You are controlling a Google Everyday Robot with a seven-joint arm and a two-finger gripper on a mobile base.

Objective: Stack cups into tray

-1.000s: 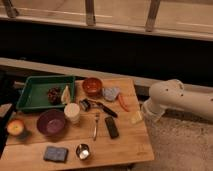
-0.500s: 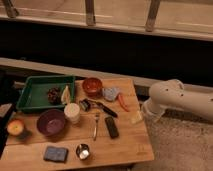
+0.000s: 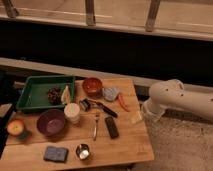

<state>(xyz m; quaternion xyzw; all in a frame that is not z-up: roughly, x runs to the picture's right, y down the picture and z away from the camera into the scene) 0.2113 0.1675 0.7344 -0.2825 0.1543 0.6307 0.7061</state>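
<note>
Nearest the camera, the steel cup [image 3: 82, 151] stands upright by the table's [image 3: 127, 150] front edge, well in front of the tray [image 3: 30, 85] and slightly to its right. Further back, the cream cup [image 3: 72, 112] stands upright just in front of the tray's right front corner, beside the purple bowl [image 3: 51, 122]. The tray lies at the back left, its long axis running left to right, with some dark bits and a pale wedge already in it.

The arm [image 3: 170, 97] is folded off the table's right edge, far right of the tray. The gripper at its end points down there. Its jaws stand wide and hold neither cup. Both cups lie leftward across the table from it, and the steel one looks the shorter reach.

Compared with a second ago, nothing has moved, neither arm nor cups.
</note>
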